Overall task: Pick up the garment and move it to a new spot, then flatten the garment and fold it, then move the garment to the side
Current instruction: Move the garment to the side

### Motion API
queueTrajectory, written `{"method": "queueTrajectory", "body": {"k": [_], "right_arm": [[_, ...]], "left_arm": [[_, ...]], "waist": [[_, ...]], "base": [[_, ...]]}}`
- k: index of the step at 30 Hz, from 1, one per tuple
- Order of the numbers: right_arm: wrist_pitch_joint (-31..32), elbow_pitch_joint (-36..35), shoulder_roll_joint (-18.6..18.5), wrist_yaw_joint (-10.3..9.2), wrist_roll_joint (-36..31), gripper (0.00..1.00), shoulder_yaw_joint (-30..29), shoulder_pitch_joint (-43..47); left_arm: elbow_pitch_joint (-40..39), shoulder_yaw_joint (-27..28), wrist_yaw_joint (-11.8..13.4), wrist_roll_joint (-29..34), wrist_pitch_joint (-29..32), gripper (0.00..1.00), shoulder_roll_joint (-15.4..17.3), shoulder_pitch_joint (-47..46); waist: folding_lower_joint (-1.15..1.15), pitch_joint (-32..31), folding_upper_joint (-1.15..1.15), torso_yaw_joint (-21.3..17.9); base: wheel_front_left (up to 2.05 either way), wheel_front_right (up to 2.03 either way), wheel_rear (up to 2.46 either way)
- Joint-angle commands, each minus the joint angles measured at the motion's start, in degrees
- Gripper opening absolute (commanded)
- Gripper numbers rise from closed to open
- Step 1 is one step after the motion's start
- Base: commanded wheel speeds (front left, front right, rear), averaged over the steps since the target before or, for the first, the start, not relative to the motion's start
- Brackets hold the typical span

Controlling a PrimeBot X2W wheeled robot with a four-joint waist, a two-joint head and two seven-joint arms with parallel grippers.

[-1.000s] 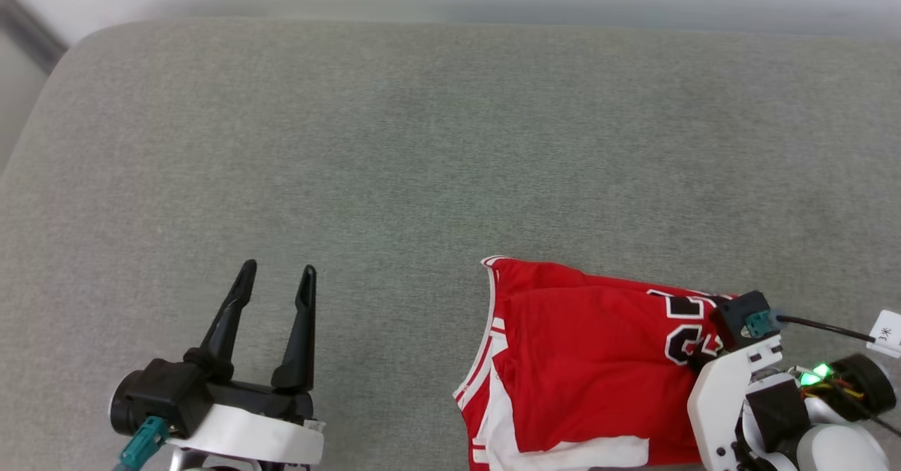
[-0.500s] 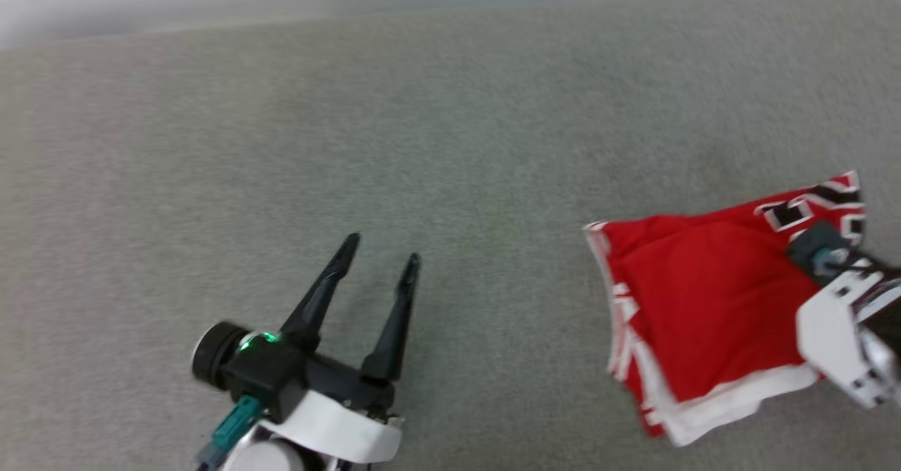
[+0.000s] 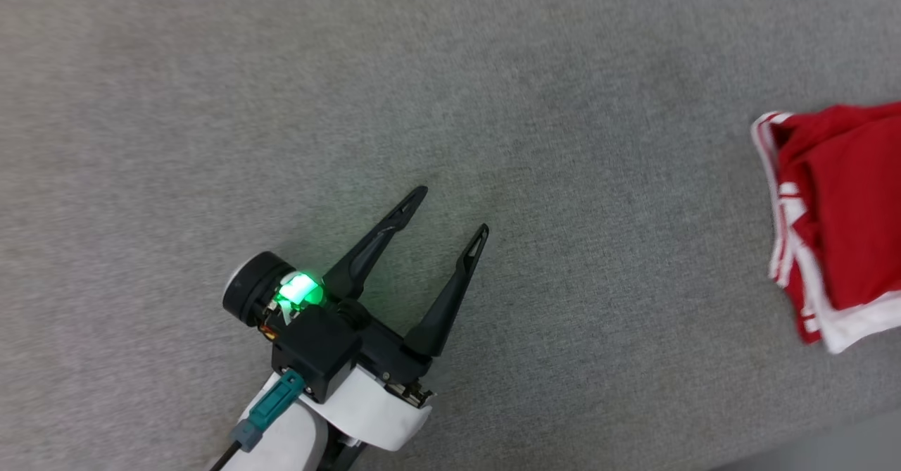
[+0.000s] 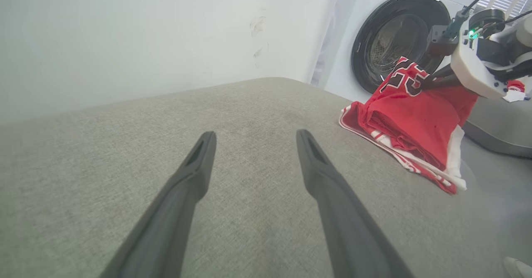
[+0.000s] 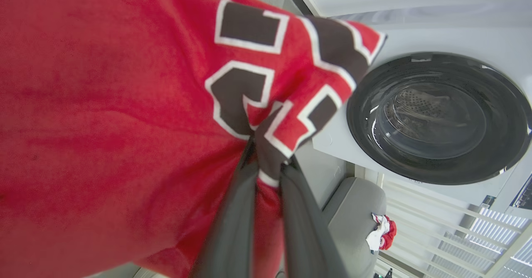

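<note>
On the right side of the grey cushion (image 3: 493,70) the shirt (image 3: 838,210) sits as a folded red packet, white trim along one edge, most of it resting on the fabric. Its numbered corner is raised, because my right gripper (image 5: 269,155) has both fingers pinched together on it, cloth bunched between them. I cannot tell whether the pinch has every layer.

I judge this to be the last step: taking the folded shirt off to the side. To do it well I should grip firmly and travel low and slowly, so the lower layers slide along with the top one rather than peel open. Thin cloth sags from a single corner, so a high lift would likely spill the fold. The cushion's edge looks near on that side; I should set down short of it, lay the corner flat, then let go.

My left gripper (image 3: 451,210) hovers well apart over bare cushion, fingers spread wide, holding nothing. A washing machine (image 5: 436,116) stands beyond.
</note>
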Motion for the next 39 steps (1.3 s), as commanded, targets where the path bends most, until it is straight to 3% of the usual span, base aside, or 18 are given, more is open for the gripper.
{"method": "queueTrajectory", "body": {"k": [1, 14, 22, 24, 31, 39], "right_arm": [[-1.76, 1.96, 0.51, -0.10, -0.63, 0.00, -1.61, -2.04], [-15.43, 17.23, 6.47, -0.10, -3.92, 0.00, -15.08, -7.67], [-18.94, 22.62, 9.10, -0.10, -6.84, 0.00, -21.94, -9.63], [-19.23, 23.71, 10.01, -0.10, -6.96, 1.00, -22.97, -9.96], [-23.01, 21.93, 11.73, -0.09, -7.97, 1.00, -23.00, -11.32], [-28.57, 12.11, 18.77, -0.09, -1.13, 1.00, -23.77, -9.55]], "left_arm": [[-0.56, -0.08, -0.04, 0.22, -0.12, 1.00, 0.82, -1.24], [-2.49, -0.23, -0.04, 0.48, -0.09, 1.00, 3.39, -3.28], [-2.82, 0.88, 0.04, 0.36, -0.06, 1.00, 3.74, -3.50], [-2.72, 0.92, 0.04, 0.26, -0.06, 1.00, 3.50, -3.51], [-2.33, 3.64, 0.03, -0.78, -0.11, 1.00, 1.25, -1.82], [-0.89, 16.53, 0.04, -2.86, -0.12, 1.00, -3.94, 3.04]], "waist": [[-0.01, 4.30, 0.00, -2.70], [-0.01, 9.68, 0.00, -2.08], [-0.01, 10.07, 0.00, -1.13], [-0.01, 9.53, 0.00, -0.88], [-0.01, 3.73, 0.00, 0.20], [-0.01, -8.19, 0.00, 3.22]], "base": [[0.00, 0.00, 0.00], [0.00, 0.00, 0.00], [0.00, 0.00, 0.00], [0.00, 0.00, 0.00], [0.00, 0.00, 0.00], [0.00, 0.00, 0.00]]}}
